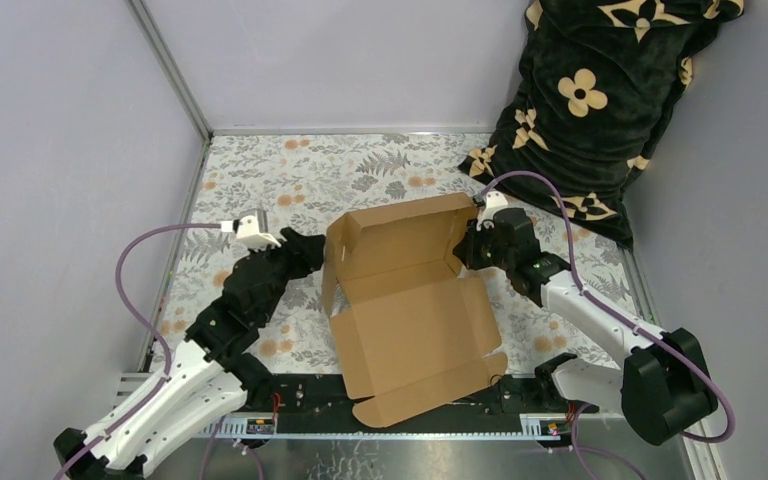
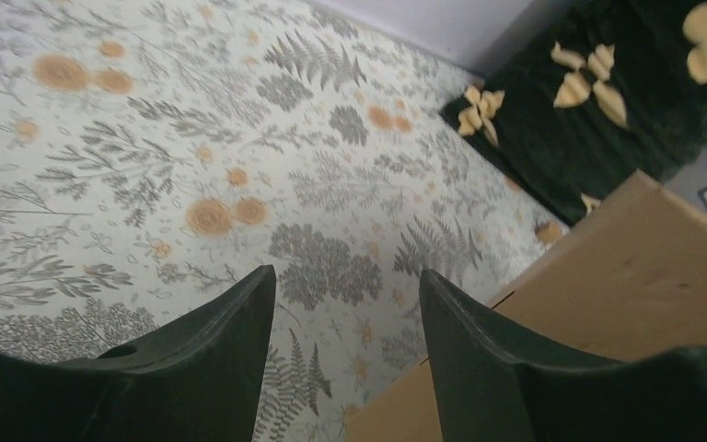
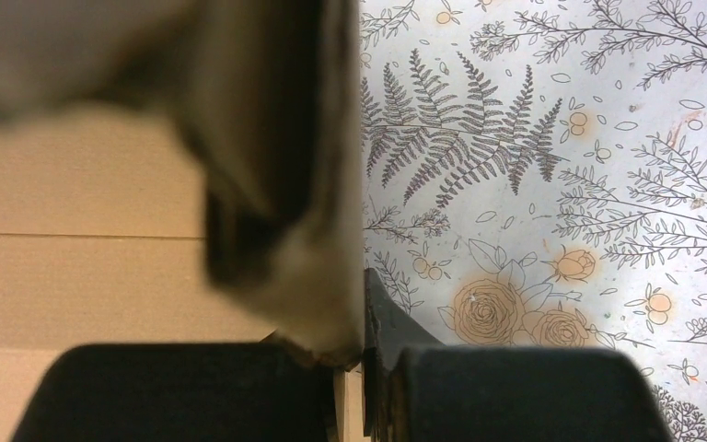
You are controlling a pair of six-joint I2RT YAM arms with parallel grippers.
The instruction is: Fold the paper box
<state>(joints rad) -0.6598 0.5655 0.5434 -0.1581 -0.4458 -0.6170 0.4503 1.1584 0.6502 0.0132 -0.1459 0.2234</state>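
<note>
A floral-patterned table [image 1: 380,165] sits between grey walls, with a dark flowered cushion [image 1: 590,100] at 1 o'clock. The paper box [image 1: 410,310] lies at centre, half formed, its far wall raised. The right gripper [image 1: 467,248] pinches the side wall at the box's 2 o'clock corner, probably to hold it upright. The left gripper [image 1: 310,245] hangs spread and empty, with the box just beside it at 3 o'clock.

Brown paper box [image 1: 415,320] at centre (far walls upright, near panel flat)
</note>
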